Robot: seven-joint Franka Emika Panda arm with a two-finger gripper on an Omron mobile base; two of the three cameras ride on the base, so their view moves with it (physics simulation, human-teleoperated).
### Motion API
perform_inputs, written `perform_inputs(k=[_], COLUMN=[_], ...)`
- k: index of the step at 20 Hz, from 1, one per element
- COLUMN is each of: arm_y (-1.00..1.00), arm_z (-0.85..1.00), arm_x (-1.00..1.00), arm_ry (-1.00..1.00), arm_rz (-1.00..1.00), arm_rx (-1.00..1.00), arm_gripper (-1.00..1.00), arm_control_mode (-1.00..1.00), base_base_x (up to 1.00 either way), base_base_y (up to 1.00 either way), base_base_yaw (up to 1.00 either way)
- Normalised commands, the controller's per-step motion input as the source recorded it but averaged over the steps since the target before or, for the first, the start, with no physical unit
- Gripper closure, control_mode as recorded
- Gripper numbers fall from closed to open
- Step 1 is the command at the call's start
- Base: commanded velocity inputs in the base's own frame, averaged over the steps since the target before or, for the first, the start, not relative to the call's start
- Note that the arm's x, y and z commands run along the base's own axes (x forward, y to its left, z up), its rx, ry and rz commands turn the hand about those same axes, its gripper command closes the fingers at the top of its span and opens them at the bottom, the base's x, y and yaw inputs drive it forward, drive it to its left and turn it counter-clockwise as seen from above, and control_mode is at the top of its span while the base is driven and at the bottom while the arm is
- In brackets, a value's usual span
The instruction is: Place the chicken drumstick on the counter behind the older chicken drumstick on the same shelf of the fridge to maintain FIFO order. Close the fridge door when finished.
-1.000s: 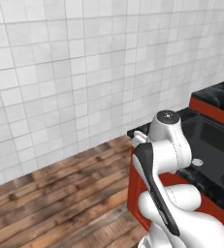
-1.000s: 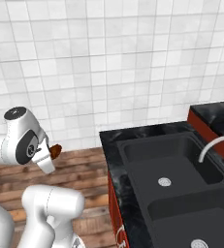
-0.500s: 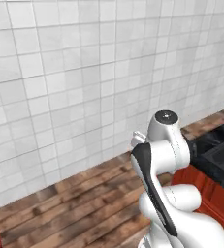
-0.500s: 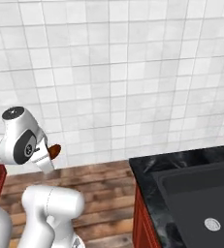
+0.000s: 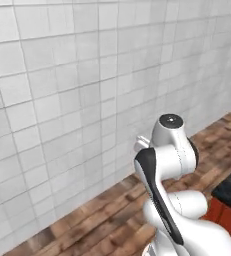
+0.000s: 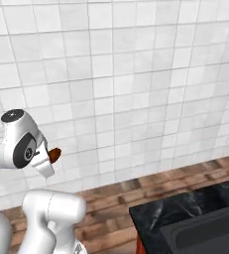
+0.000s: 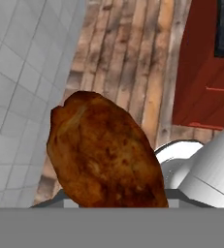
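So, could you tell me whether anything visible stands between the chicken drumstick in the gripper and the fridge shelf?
I cannot tell. The chicken drumstick sits in the gripper, but no fridge is in these views. Ahead lie the white tiled wall and wood floor; the counter is off to the right.

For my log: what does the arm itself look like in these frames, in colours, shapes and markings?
The arm is glossy white with rounded, bulbous links. A dark stripe runs down one link. Each joint cap is a dark disc with a grey rim, also seen in the right base view. No cables or lettering are visible.
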Motion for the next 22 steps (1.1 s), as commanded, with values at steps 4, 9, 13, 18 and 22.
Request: perform_inputs(k=[4,9,13,18,22], arm_y=[0.0,0.0,0.0,0.0,0.0], arm_z=[0.0,0.0,0.0,0.0,0.0], arm_x=[0.0,0.0,0.0,0.0,0.0], arm_ry=[0.0,0.0,0.0,0.0,0.0], arm_rz=[0.0,0.0,0.0,0.0,0.0], arm_rx=[0.0,0.0,0.0,0.0,0.0], arm_gripper=[1.0,1.0,1.0,1.0,1.0], arm_control_mode=[1.0,1.0,1.0,1.0,1.0], base_base_x=[0.97,0.67,0.41,0.34,0.36], base_base_y=[0.0,0.01,0.14,0.13,0.22], base_base_yaw=[-0.59,-0.77,-0.91,-0.95,-0.92])
